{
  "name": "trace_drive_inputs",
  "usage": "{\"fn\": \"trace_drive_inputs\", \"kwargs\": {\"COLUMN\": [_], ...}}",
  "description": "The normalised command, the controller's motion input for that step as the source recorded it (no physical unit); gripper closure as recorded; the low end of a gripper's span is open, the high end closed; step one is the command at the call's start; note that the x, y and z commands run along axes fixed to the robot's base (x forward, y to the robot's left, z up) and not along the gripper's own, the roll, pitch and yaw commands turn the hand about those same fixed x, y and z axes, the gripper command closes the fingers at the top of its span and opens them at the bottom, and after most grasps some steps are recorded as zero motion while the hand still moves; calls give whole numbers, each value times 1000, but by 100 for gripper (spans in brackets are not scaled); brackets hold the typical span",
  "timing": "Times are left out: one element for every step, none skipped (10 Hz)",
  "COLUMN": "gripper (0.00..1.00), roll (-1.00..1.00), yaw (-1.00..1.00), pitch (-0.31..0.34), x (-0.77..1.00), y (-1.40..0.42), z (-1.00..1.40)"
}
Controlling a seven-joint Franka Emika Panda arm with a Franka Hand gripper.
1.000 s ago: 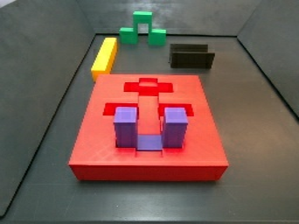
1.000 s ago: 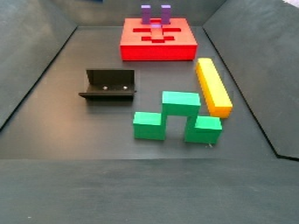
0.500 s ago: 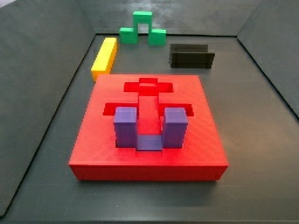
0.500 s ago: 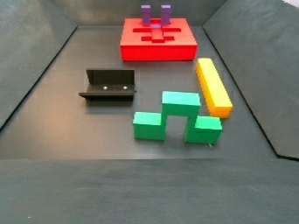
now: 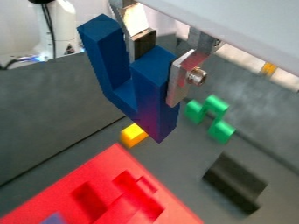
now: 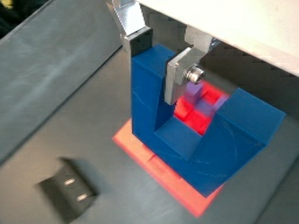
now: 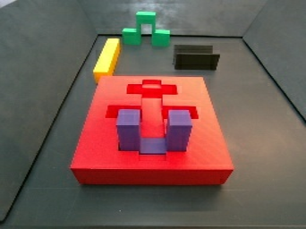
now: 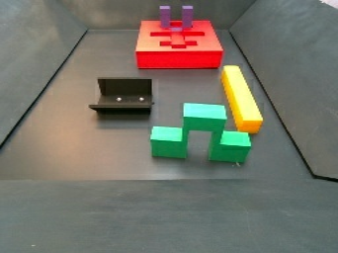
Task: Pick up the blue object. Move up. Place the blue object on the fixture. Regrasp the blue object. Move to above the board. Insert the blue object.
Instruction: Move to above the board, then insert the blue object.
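In both wrist views my gripper (image 5: pixel 162 63) (image 6: pixel 158 63) is shut on one arm of the dark blue U-shaped object (image 5: pixel 128 79) (image 6: pixel 176 131), held high in the air. Its arms point up toward the wrist and its base hangs low. The red board (image 5: pixel 93 188) (image 6: pixel 142 147) lies far below it, with a cross-shaped recess showing. The dark fixture (image 5: pixel 239 184) (image 6: pixel 68 188) stands empty on the floor beside the board. Both side views show the board (image 7: pixel 149 156) (image 8: pixel 179 54) and the fixture (image 7: pixel 196 59) (image 8: pixel 123 97), but neither the gripper nor the blue object.
A purple U-shaped block (image 7: pixel 152 130) (image 8: pixel 175 14) sits in the board's recess. A green block (image 7: pixel 147 29) (image 8: pixel 199 130) (image 5: pixel 211 114) and a long yellow bar (image 7: pixel 107 57) (image 8: pixel 240 97) lie on the dark floor past the board. Sloped dark walls ring the floor.
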Motion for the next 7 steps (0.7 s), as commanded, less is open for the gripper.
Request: {"fn": "trace_drive_inputs", "kwargs": {"gripper": [100, 100, 100, 100, 100, 100, 100], "roll": [-924, -775, -485, -294, -9, 11, 103], "yaw": [-42, -34, -15, -2, 3, 0, 57], "pitch": [104, 70, 10, -24, 0, 0, 0], "x": [-111, -99, -83, -61, 0, 0, 131], "y": [-23, 0, 19, 21, 0, 0, 0], "z": [6, 7, 5, -1, -29, 0, -26]}}
